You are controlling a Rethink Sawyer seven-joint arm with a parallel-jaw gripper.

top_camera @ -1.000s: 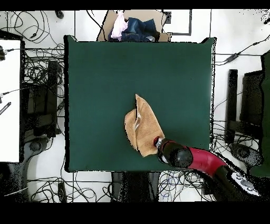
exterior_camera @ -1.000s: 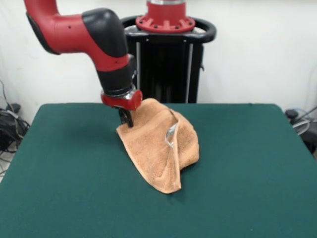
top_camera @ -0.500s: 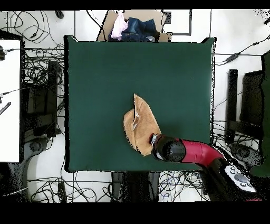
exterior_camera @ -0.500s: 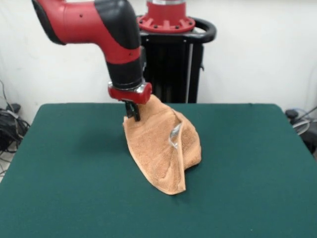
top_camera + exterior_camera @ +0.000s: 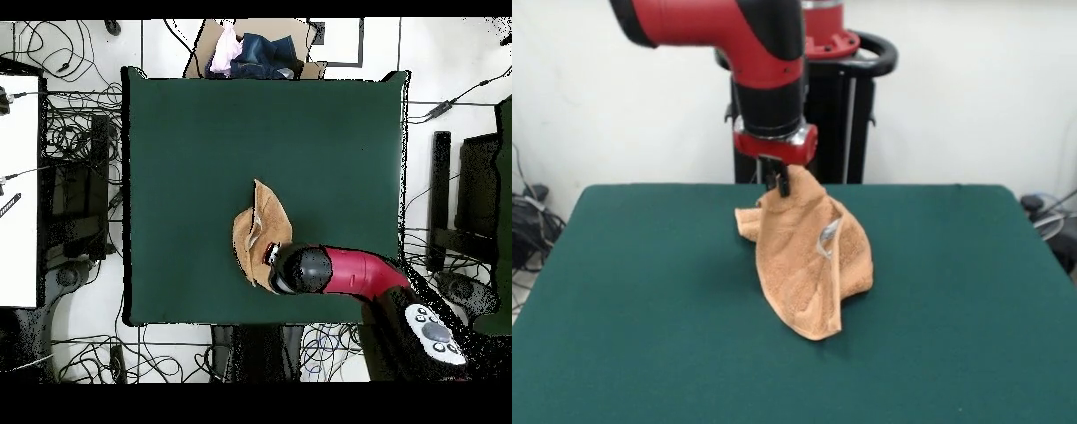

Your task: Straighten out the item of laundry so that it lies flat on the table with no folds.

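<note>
Towel (image 5: 808,261) hangs crumpled from the tool (image 5: 781,183) clamped on its top corner, lower end on table (image 5: 627,300).

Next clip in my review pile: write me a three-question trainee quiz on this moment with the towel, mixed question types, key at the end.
1. True or false: the towel lies flat on the table with no folds.
2. Multiple choice: what holds the towel's raised top corner? A) the gripper B) a person's hand C) nothing
3. Fill in: in the front view, the towel's lower part rests on the ____ while its top is lifted.

Key:
1. False; it hangs bunched and folded from the gripper.
2. A; the fingers are shut on the cloth.
3. table
</note>
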